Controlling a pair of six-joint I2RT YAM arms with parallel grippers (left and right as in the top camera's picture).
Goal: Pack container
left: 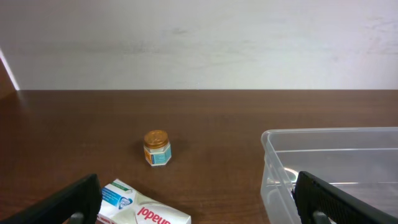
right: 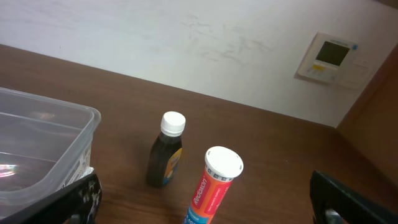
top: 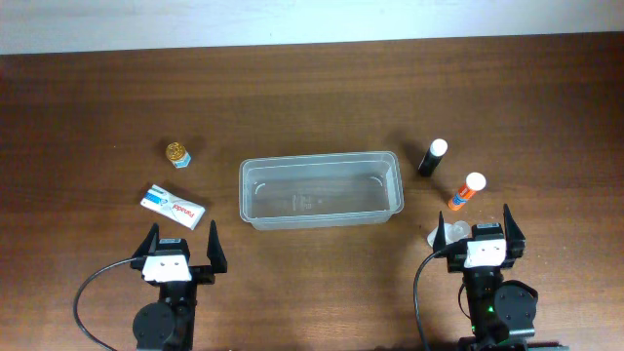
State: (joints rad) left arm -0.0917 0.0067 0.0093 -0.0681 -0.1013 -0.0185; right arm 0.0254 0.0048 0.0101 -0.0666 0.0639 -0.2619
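Five small items sit outside the empty container (top: 319, 158) at frame centre, the left gripper (top: 181, 237) and right gripper (top: 477, 227) gape empty at the bottom, and the standing bottle (top: 433, 156) and tube (top: 467, 191), centre right, could topple if clipped off-centre.

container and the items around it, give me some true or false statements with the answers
1. The container is empty. True.
2. The jar stands on the right arm's side of the container. False: it is on the left arm's side, near the white box.
3. The dark bottle lies inside the container. False: it stands upright outside it, beside the orange tube.
4. The left gripper and right gripper are open and hold nothing. True.
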